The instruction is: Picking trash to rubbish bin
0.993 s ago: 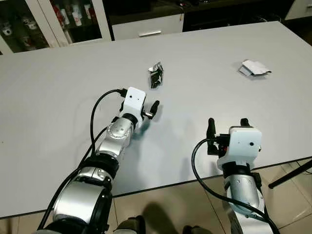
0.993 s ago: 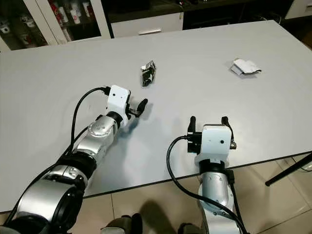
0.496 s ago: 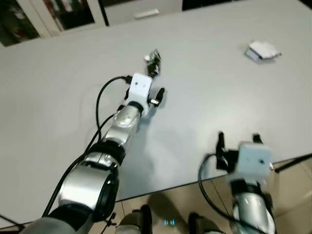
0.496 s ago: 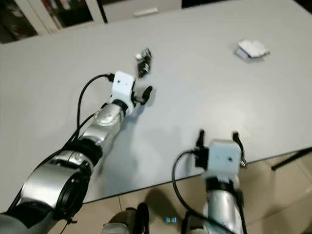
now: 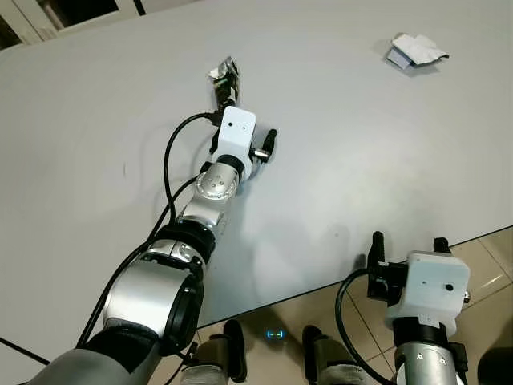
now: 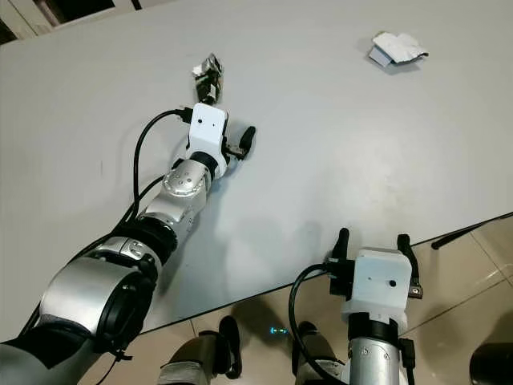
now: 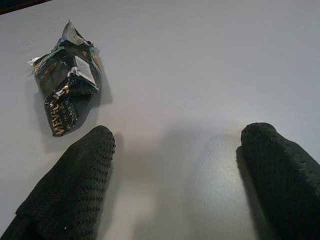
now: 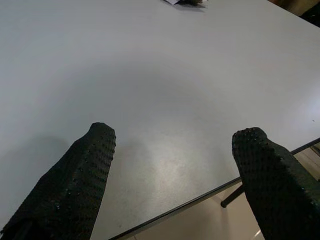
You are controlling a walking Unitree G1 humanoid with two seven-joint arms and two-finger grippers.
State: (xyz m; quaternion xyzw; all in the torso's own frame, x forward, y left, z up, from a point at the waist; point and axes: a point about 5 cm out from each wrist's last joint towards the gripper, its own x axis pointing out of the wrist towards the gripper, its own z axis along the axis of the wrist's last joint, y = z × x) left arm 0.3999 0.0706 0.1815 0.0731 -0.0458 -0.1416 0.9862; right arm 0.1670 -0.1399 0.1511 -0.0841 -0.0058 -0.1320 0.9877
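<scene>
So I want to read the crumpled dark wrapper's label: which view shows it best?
The left wrist view: the wrapper is close, its lettering partly legible, just beyond the open left gripper. Both eye views show it small, partly behind that gripper's white housing.

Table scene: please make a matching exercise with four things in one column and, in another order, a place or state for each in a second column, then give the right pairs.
Things
1. dark snack wrapper
2. white crumpled paper
3. left pincer
4. right pincer

Places or states
A. open, at the near edge of the table
B. open, stretched out over the table, just short of the crumpled dark trash
C. lies far off on the robot's right side of the table
D. lies on the table just beyond one black finger

Pairs: 1-D, 2-C, 3-B, 4-A
</scene>
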